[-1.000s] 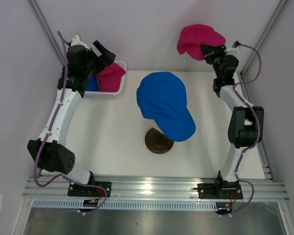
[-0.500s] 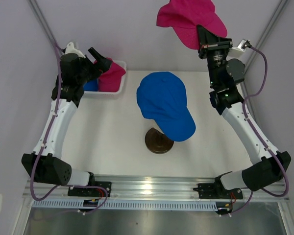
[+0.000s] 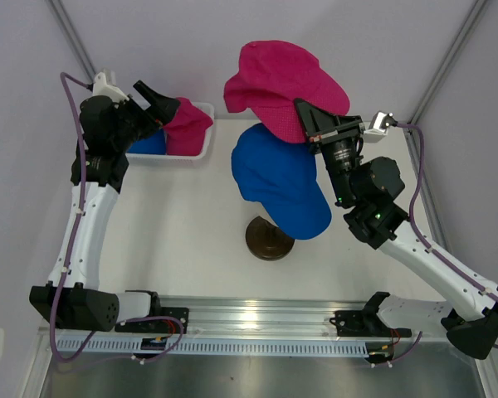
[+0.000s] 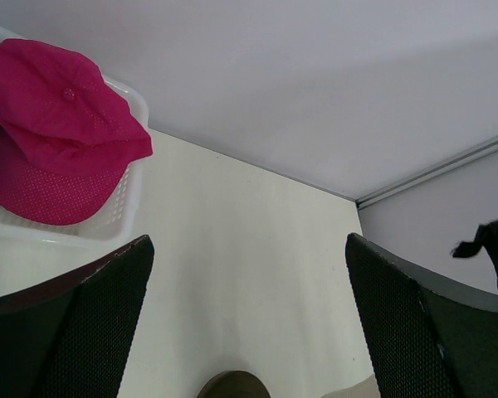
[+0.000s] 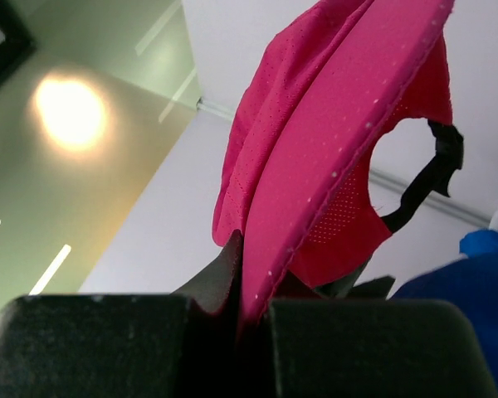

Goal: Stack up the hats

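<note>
White table (image 3: 191, 232): 1 blue cap (image 3: 278, 178) on dark-based stand (image 3: 270, 239); right gripper (image 3: 305, 118) pinching 1 magenta cap (image 3: 282, 79) aloft; left gripper (image 4: 249, 323) spread, empty, near basket (image 3: 178, 159).

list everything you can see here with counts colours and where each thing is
held hat: 1, magenta pink, in the air above the stand hat
stand hat: 1, royal blue, on the stand, mid-table
pink basket hat: 1, magenta pink, in the basket
blue basket hat: 1, royal blue, in the basket
basket: 1, white, far left
stand base: 1, dark, mid-table
table: 1, cream
left arm: 1, white and black, jaws open by the basket
right arm: 1, white and black, jaws shut on the held hat
</note>
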Robot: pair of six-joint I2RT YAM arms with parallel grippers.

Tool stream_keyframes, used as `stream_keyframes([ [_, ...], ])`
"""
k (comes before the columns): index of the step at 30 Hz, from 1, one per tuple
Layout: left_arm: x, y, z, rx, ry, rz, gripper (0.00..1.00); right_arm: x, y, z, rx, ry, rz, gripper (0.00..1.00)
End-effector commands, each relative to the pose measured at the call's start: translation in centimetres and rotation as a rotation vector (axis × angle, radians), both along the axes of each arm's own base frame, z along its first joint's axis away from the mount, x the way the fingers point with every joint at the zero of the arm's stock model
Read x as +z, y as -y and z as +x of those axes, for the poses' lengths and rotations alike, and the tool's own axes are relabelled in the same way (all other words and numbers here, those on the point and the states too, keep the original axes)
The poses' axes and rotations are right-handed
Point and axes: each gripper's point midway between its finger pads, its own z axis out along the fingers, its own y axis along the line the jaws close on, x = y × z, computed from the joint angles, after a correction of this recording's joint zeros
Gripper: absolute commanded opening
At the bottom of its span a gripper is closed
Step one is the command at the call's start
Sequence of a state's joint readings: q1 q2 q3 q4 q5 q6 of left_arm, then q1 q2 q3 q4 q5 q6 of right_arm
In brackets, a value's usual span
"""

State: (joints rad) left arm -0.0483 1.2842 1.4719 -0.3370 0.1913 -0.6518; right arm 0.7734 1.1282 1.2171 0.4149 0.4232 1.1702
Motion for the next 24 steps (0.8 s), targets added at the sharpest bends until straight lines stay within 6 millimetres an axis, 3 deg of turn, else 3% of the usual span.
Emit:
stream_keyframes([
  [1, 2.1, -0.6, -1.7, -0.016, 0.067, -0.022, 0.99, 2.3, 0.6, -2.8, -0.029, 0.050, 0.001, 0.00],
  [5, 2.7, -0.6, -2.5, -0.023, 0.087, -0.020, 1.00, 1.5, -1.0, -4.5, 0.016, 0.022, -0.029, 0.00],
  [6, 2.5, -1.7, -2.4, 0.002, 0.085, -0.022, 0.99, 1.1, -0.8, -4.5, -0.001, -0.003, -0.021, 0.00],
  [16, 2.6, -2.1, -2.9, -0.009, 0.098, -0.048, 1.00, -3.7, -1.2, -5.7, 0.055, -0.162, -0.012, 0.00],
  [18, 2.5, -1.8, -2.8, -0.025, 0.101, -0.061, 0.99, -5.0, -1.1, -5.7, 0.047, -0.195, -0.004, 0.00],
  [24, 2.5, -1.3, -2.8, -0.067, 0.112, -0.059, 1.00, -4.7, 1.2, -7.4, 0.049, -0.201, -0.011, 0.00],
])
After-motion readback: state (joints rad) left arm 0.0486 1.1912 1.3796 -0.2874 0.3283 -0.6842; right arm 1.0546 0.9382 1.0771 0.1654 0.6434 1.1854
